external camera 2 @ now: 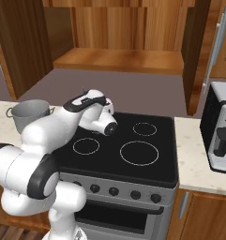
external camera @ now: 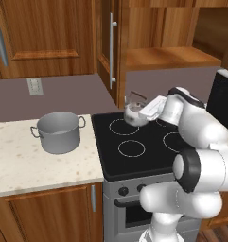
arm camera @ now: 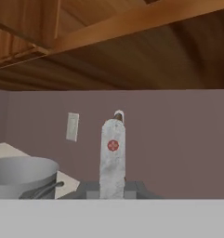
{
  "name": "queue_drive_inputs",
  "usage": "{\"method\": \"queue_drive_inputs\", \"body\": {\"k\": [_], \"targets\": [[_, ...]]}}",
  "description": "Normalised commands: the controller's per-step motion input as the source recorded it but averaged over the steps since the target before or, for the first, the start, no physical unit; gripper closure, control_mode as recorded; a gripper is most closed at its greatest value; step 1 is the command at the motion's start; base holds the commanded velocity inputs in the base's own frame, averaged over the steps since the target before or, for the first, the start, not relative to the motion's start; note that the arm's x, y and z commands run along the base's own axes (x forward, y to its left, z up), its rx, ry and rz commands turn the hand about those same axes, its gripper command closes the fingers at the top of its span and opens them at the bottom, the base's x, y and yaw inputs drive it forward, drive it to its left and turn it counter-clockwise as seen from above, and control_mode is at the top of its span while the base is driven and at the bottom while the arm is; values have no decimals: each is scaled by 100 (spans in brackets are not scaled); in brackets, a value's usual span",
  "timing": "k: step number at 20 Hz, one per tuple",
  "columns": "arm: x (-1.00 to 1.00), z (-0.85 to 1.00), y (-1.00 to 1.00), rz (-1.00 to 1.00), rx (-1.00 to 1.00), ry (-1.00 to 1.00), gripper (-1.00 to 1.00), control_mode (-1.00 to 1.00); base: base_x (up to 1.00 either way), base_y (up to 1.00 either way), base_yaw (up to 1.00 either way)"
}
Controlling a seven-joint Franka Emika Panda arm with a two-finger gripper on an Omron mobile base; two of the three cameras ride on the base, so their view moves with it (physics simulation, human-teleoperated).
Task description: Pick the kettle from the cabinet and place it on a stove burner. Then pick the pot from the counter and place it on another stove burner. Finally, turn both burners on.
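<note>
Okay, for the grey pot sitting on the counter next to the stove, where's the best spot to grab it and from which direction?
Probably the pot by its rim, coming straight down from above. It stands upright and lidless on the counter, so its thin open wall would fit between the fingers, while the two loop handles look small. The rim section facing the stove seems nearest the arm.

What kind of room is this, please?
A rendered home kitchen, it seems: a black stove with four ring burners, reddish-brown wooden cabinets, and a speckled counter bearing a grey pot.
</note>
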Motion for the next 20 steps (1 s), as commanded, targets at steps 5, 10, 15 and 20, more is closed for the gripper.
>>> {"method": "queue_drive_inputs", "body": {"k": [5,10,15,20], "targets": [[19,-5,5,0,-8,0,100,-100,0,0,0],[21,-14,3,3,-5,0,100,-100,0,0,0],[9,-9,0,2,-1,0,100,-100,0,0,0],[13,-3,3,0,0,0,100,-100,0,0,0]]}}
